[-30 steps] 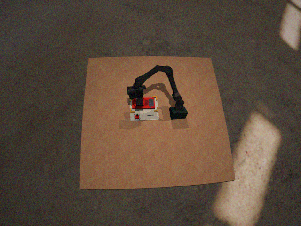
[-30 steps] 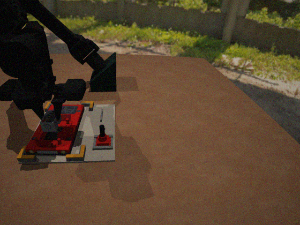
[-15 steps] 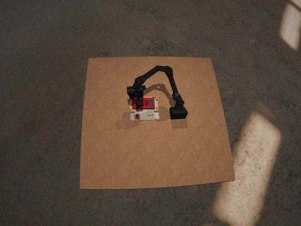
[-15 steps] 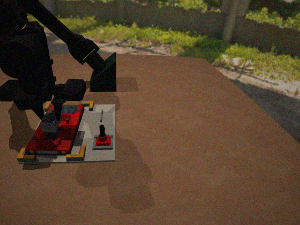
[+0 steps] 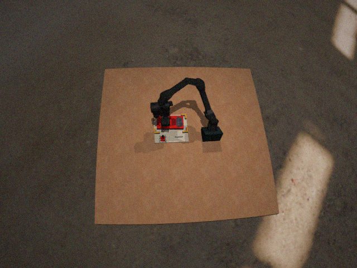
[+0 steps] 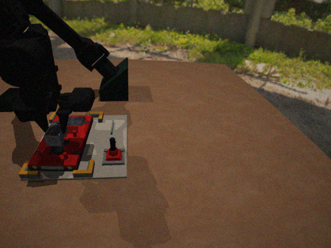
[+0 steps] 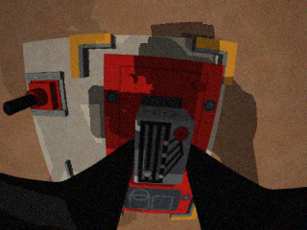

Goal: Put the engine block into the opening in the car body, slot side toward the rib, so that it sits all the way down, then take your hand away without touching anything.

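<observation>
Gripper [image 7: 160,153] clamps engine block [image 7: 159,144] over car body [image 7: 163,92].

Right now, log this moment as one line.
gripper: shut on engine block | block: over car body opening, not fully seated | lever: untouched

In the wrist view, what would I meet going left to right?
Black lever → its red base → left yellow corner bracket → grey engine block held over the red car body → right yellow corner bracket.
</observation>
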